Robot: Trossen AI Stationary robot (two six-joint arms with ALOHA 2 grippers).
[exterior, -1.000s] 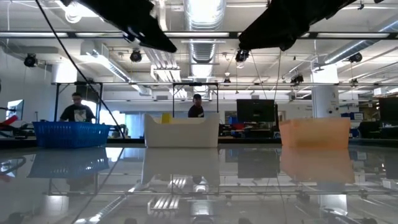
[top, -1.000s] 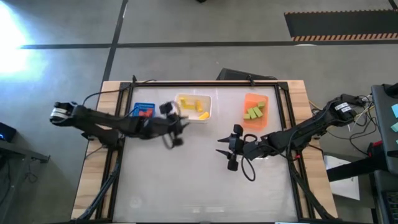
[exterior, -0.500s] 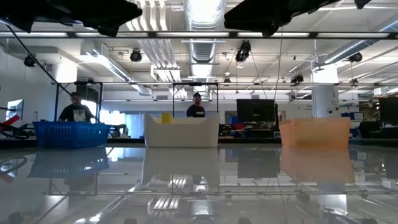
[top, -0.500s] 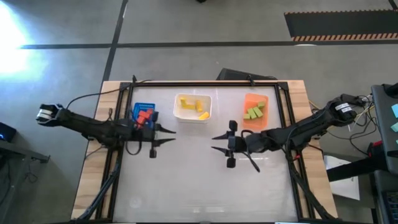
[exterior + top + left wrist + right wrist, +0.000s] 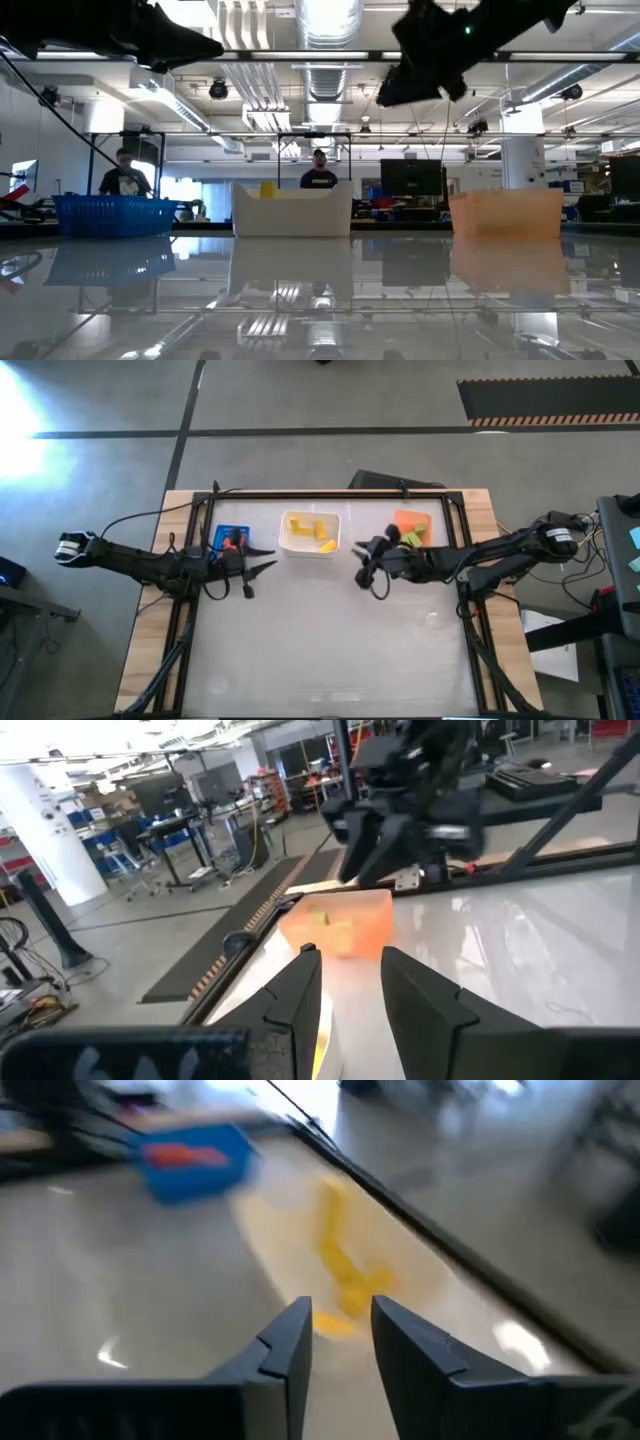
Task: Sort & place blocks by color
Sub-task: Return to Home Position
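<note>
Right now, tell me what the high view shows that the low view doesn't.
Only the high view shows the red blocks in the blue bin and the green blocks in the orange bin. Only the low view shows two people beyond the table. Both show all bins, a yellow block in the white bin, the left gripper and right gripper.

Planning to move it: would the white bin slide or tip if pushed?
Probably slide: the white bin sits low and wide on a glossy table. Likely light, since it holds only a few small yellow blocks.
</note>
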